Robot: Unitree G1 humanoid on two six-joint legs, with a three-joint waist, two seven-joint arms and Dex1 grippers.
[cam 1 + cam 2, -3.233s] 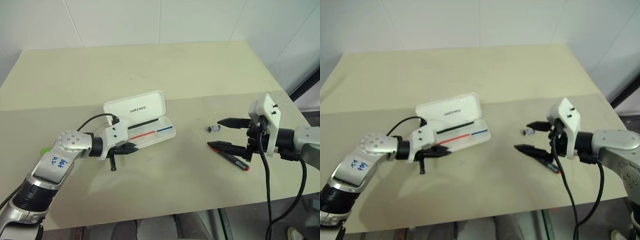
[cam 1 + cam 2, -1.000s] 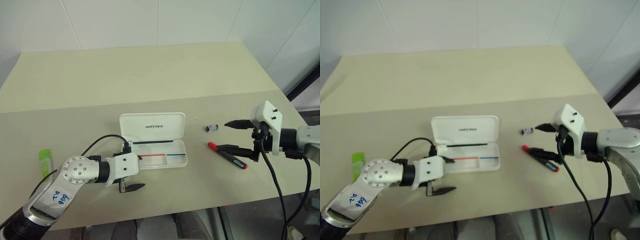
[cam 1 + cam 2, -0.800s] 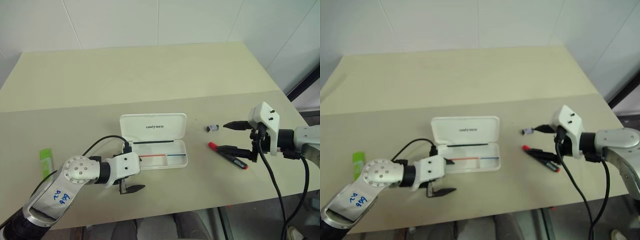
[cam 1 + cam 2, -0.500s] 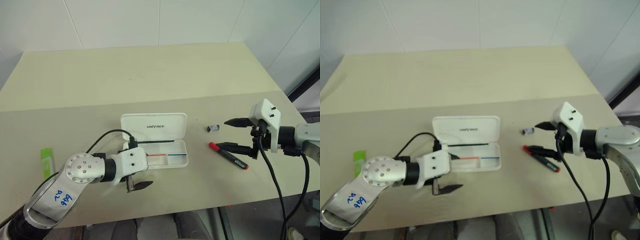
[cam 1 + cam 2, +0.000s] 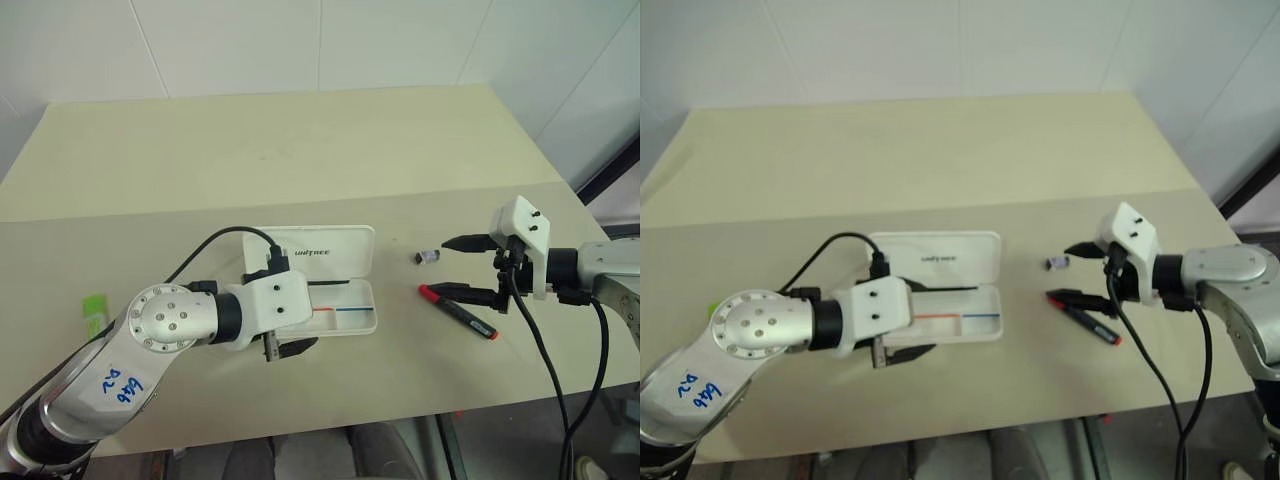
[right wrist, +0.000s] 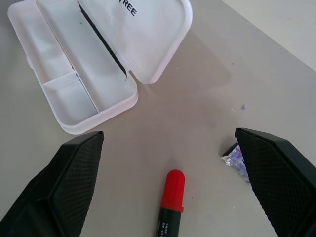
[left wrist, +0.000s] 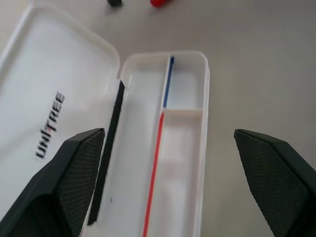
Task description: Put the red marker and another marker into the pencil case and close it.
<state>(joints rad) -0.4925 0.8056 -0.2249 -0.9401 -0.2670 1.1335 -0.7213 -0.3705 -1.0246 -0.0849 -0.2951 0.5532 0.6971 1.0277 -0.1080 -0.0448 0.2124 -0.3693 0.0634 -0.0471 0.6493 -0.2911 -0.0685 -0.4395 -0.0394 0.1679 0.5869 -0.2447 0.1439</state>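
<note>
The white pencil case (image 5: 340, 312) lies open at mid-table, its lid (image 5: 330, 248) folded back and thin red and blue lines showing in the tray. My left gripper (image 7: 168, 137) hovers open over the tray, holding nothing; one finger (image 5: 298, 347) shows at the case's near edge. The red marker (image 5: 458, 309) lies on the table to the right of the case, red cap (image 6: 172, 190) toward it. My right gripper (image 5: 466, 267) is open and empty just above the marker's cap end. The green marker (image 5: 94, 304) lies far left, partly behind my left arm.
A tiny dark cap-like piece (image 5: 427, 256) sits between the case and the right gripper's upper finger. The beige table (image 5: 300, 150) stretches bare behind the case. Its front edge runs close below both arms, and its right edge is just past the right arm.
My left arm has risen and swung right, from the table in front of the case to above its tray. The right gripper has barely shifted. The marker lies as before, but the case has shifted right and turned to lie straight.
</note>
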